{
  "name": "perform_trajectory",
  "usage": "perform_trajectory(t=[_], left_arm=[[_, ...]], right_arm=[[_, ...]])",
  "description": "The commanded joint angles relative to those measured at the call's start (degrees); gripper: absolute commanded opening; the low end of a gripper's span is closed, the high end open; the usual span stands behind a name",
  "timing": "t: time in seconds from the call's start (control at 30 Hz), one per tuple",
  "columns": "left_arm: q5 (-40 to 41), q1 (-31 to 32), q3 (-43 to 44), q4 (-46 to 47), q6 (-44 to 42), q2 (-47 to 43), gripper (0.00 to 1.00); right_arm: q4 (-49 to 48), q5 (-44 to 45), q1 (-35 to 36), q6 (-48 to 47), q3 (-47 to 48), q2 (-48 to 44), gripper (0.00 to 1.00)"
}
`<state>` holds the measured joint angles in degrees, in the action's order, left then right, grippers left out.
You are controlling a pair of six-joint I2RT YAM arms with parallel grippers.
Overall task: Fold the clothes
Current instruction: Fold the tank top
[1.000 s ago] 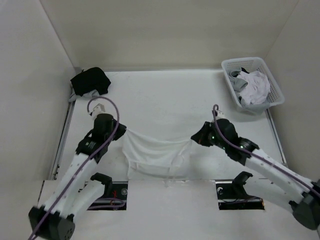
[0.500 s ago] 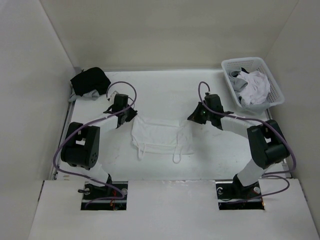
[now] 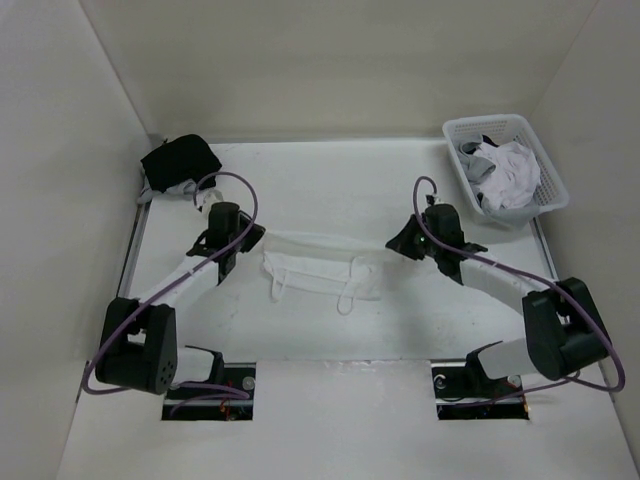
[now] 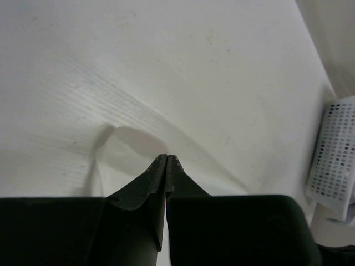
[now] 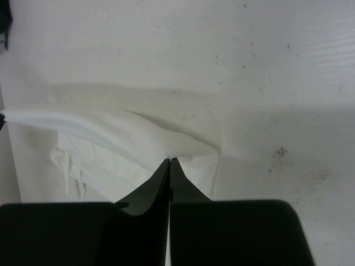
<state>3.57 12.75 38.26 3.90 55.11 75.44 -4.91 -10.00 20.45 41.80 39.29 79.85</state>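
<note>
The white tank top [image 3: 318, 270] is held up by its back edge in the middle of the table, its narrow straps [image 3: 347, 298] trailing toward the front. My left gripper [image 3: 250, 236] is shut on its back left corner. My right gripper [image 3: 394, 244] is shut on its back right corner, and the top edge runs stretched between the two. In the right wrist view the fabric [image 5: 111, 133] comes up to a pinched peak at the gripper [image 5: 170, 160]. In the left wrist view the shut gripper [image 4: 167, 157] sits against white cloth [image 4: 127, 111].
A black garment [image 3: 180, 160] with a grey-white piece under it sits at the back left corner. The white lattice basket [image 3: 455, 128], also at the right edge of the left wrist view [image 4: 333, 166], holds white and grey clothes [image 3: 508, 172] at the back right. Walls enclose the table [image 3: 320, 185].
Both arms carried the hanging tank top from the middle of the table toward the back, laying its strap end down. In the last half second both grippers came slightly back toward the front.
</note>
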Motion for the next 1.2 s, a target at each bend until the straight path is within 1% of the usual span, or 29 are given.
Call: perform_trajectory(t=[0.0,0.13,0.3,0.6,0.77,0.97,1.17], left_arm=[[-0.8,-1.8,-3.2,1.3,0.7,-3.9,0.0],[-3.0,-3.4,-6.5,2.0,1.0,-7.9,0.0],[-5.9,-5.3,-10.4,2.0,1.4,-12.5,0.0],[-7.7,-5.6,-17.7,-1.2,1.1,-23.0,0.0],[-7.7,-6.0,-21.1,-1.7,0.8,-27.1,0.0],[-7.8,-5.9,-24.5,-3.3,-0.1,-27.5,0.01],[-7.5,-5.6,-27.6,-5.6,-0.1,-30.7,0.06]], right_arm=[[-2.4,1.2,1.4,-0.2,-2.7,-3.5,0.03],[-1.6,3.2,4.5,-0.3,-5.3,-9.3,0.03],[3.4,8.2,10.1,-0.2,-7.9,-16.5,0.04],[7.2,12.5,17.0,4.3,-14.9,-22.9,0.04],[8.5,13.7,20.0,6.7,-17.2,-24.0,0.04],[10.4,15.4,22.2,10.5,-18.5,-22.9,0.04],[13.2,17.6,22.6,14.1,-19.4,-22.3,0.05]])
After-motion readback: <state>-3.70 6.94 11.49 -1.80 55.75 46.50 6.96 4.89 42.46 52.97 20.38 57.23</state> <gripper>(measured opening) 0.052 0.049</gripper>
